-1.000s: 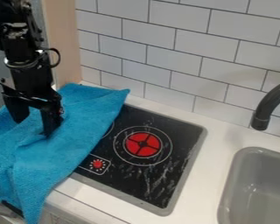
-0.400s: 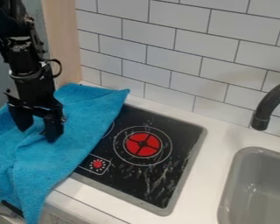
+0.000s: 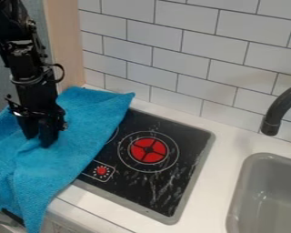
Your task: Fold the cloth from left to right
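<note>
Cloth [image 3: 81, 136] is draped over the left of the desk [image 3: 214, 182] and part of the stove [image 3: 145, 182], with a corner hanging off the front. I've got the claw [image 3: 39, 138] pointing down into its left part, clenched on what looks like a pinch of it. Makes sense to grab there, since that side has to go right. I'd lift gently next, or the lot might just drag.

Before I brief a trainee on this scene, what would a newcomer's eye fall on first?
Probably the bright blue cloth, draped over the left of the stovetop and down past the counter. Then the black gripper at left, low at the cloth, and the red burner disc mid-picture.
</note>
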You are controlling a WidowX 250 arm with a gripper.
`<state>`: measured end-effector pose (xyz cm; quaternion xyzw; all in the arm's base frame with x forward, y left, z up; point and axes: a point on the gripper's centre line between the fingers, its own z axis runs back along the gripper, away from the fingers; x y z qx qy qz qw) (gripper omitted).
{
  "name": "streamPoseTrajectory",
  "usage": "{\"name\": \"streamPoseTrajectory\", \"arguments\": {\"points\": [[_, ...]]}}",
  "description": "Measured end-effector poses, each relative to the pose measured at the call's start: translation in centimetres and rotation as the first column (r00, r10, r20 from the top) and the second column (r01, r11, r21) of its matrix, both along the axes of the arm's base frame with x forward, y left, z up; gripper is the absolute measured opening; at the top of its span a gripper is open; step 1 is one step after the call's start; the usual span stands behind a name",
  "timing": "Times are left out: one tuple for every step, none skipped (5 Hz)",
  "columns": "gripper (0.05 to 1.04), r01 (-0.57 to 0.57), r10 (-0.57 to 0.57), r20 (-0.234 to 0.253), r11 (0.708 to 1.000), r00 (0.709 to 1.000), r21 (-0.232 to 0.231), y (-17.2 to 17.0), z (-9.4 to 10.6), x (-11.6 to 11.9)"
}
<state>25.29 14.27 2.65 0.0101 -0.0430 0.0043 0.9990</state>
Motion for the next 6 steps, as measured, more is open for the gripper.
{"name": "streamPoseTrajectory", "arguments": {"points": [[0.167, 0.003, -0.003, 0.000, 1.000, 1.000, 0.000, 0.0, 0.0, 0.0], [0.074, 0.010, -0.010, -0.002, 1.000, 1.000, -0.002, 0.0, 0.0, 0.0], [0.053, 0.017, -0.017, -0.005, 1.000, 1.000, -0.022, -0.3, 0.1, -0.1], [0.051, 0.046, -0.045, 0.024, 0.998, 0.999, -0.042, -0.9, 1.7, 0.0], [0.051, 0.064, -0.059, 0.082, 0.996, 0.995, -0.064, -1.7, 3.8, 0.2], [0.051, 0.095, -0.084, 0.130, 0.992, 0.988, -0.086, -3.4, 5.6, 0.7]]}}
